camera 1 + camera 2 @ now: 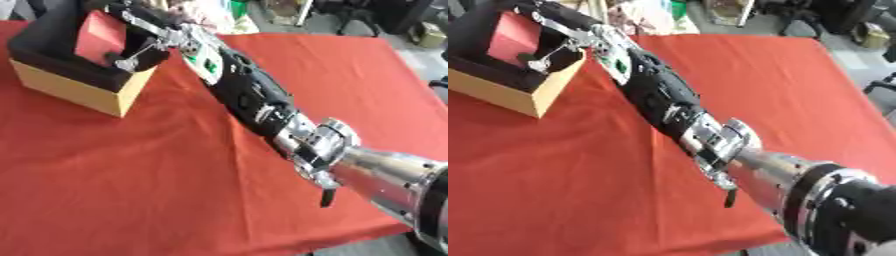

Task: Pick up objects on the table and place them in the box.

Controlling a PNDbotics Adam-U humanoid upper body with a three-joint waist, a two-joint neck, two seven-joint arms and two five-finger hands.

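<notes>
Desk (131,190) under a red cloth, with dim floor and dark furniture beyond its far edge; no loose objects show on the cloth. Box (83,92), tan outside with a black lining, stands at the far left corner of the desk, and a red flat thing (98,36) is inside it. Right arm (254,102), black with silver joints, crosses the view from lower right to the box, its right hand (140,47) over the box opening with fingers bent downward, whether clamped on anything cannot be told.
</notes>
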